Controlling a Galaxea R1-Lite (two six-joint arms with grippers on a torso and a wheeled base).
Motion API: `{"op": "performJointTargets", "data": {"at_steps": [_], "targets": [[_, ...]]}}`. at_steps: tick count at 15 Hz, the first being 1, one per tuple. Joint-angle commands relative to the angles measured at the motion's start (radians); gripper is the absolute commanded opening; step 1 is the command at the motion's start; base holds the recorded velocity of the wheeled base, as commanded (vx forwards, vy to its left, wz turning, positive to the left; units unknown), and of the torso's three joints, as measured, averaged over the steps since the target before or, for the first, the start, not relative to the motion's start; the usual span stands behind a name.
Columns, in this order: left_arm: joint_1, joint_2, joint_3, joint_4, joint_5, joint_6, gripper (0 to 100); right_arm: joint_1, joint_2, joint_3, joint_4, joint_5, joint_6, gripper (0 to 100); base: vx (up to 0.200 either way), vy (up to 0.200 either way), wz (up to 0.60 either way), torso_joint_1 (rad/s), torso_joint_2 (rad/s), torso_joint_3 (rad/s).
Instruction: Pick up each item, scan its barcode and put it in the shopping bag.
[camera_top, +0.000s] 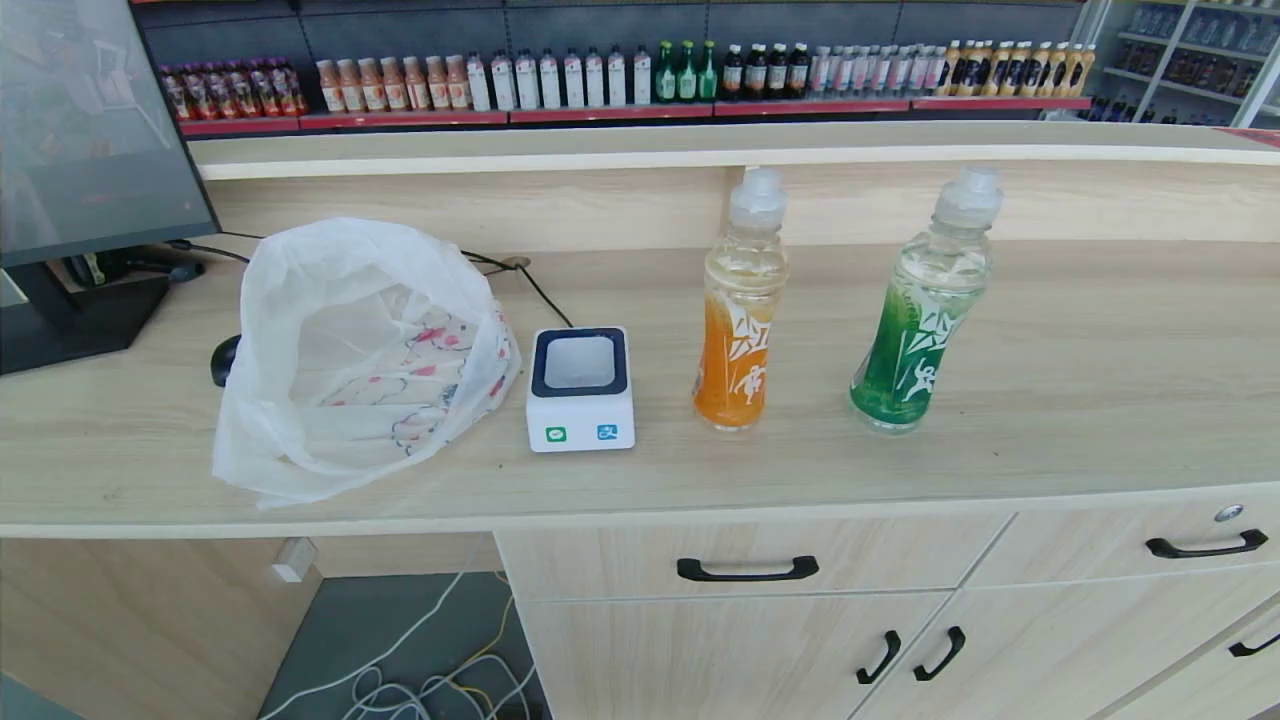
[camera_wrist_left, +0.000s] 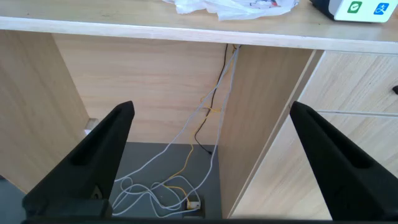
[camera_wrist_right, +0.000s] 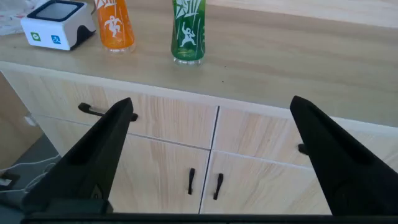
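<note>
Orange bottle (camera_top: 738, 320): stands up straight on the wooden counter (camera_top: 1100, 390), near the scanner's right side, with its pale cap on.
Green bottle (camera_top: 922, 310): stands up straight on the counter too, to the right of the orange bottle, not touching it.
Scanner (camera_top: 580, 392): a small white box with a dark rim on top, between the shopping bag and the orange bottle.
Shopping bag (camera_top: 350, 360): thin white plastic, on the counter just left of the scanner, with its mouth wide open.
Left gripper (camera_wrist_left: 211, 109): black fingers spread wide, holding nothing. It is low down, in front of the gap under the counter where cables (camera_wrist_left: 186, 180) lie on the floor.
Right gripper (camera_wrist_right: 211, 101): fingers spread wide, holding nothing. It is a little higher than the counter top, in front of the counter.
Monitor (camera_top: 90, 120): stands at the far left of the counter.
</note>
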Motion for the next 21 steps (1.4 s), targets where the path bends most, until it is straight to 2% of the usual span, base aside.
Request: {"op": "performJointTargets", "data": {"at_steps": [1,6,9,11,15,19,21], "targets": [[0.000,0.000,0.000,0.000,-0.001,0.000,100,0.062,0.155,0.000,-0.071,0.000,-0.038,100,0.000,0.000,0.00,0.000,0.00,0.000],[0.000,0.000,0.000,0.000,-0.001,0.000,100,0.148,0.408,-0.002,-0.325,0.000,-0.116,100,0.000,0.000,0.00,0.000,0.00,0.000],[0.000,0.000,0.000,0.000,0.001,0.000,100,0.245,0.630,-0.019,-0.555,0.000,-0.159,100,0.000,0.000,0.00,0.000,0.00,0.000],[0.000,0.000,0.000,0.000,0.001,0.000,100,0.299,0.725,-0.029,-0.654,-0.009,-0.166,100,0.000,0.000,0.00,0.000,0.00,0.000],[0.000,0.000,0.000,0.000,0.001,0.000,100,0.452,0.909,-0.126,-0.732,-0.019,-0.212,100,0.000,0.000,0.00,0.000,0.00,0.000],[0.000,0.000,0.000,0.000,-0.001,0.000,100,0.501,1.058,-0.226,-0.839,-0.046,-0.206,100,0.000,0.000,0.00,0.000,0.00,0.000],[0.000,0.000,0.000,0.000,-0.001,0.000,100,0.546,1.155,-0.308,-0.876,-0.118,-0.165,100,0.000,0.000,0.00,0.000,0.00,0.000]]}}
